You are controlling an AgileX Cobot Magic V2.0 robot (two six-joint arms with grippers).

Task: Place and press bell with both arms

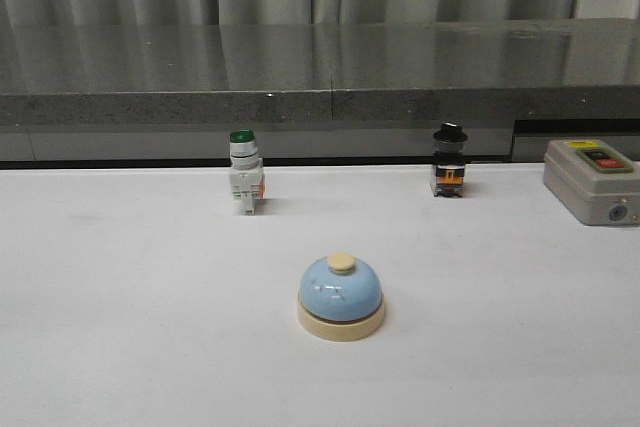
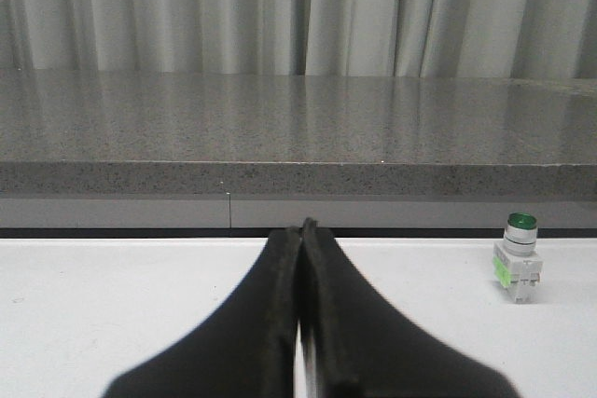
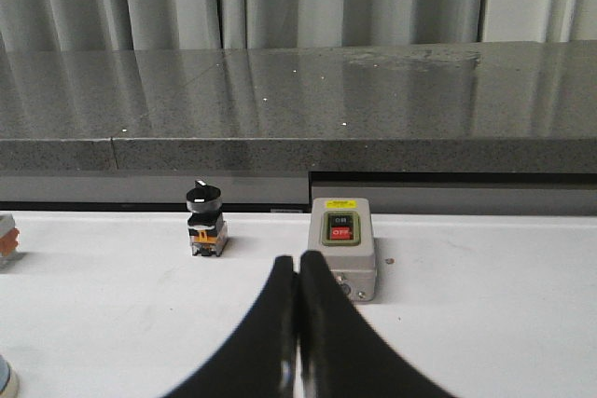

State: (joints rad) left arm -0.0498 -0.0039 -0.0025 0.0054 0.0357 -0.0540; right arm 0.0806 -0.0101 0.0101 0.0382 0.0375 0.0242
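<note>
Left gripper (image 2: 300, 230): nearest the lens in its wrist view; black fingers pressed together tip to tip, nothing between them, touching nothing. It points toward 12 o'clock over the white table (image 1: 120, 327).
Right gripper (image 3: 298, 263): likewise pressed together and empty, aimed at 12 o'clock, with the grey box (image 3: 342, 247) just beyond its tips.
Arms in front view: neither one shows.
Bell (image 1: 341, 295): upright on the table near the middle, toward 6 o'clock from the two switches and well apart from both; no gripper touches it.
Bell handling: probably light and rigid, with a smooth dome that looks slippery for flat pads; likely to slide or tip if pushed off-centre.
Where to hold: the cream base rim, or low across the dome from both sides; the cream button on top is for pressing, straight down.
Green switch (image 1: 244, 173): at 11 o'clock from the bell, by the far table edge.
Black switch (image 1: 448, 161): at 1 o'clock from the bell, same far edge.
Next move needs: in my judgement, one gripper must spread before it can take the bell.
</note>
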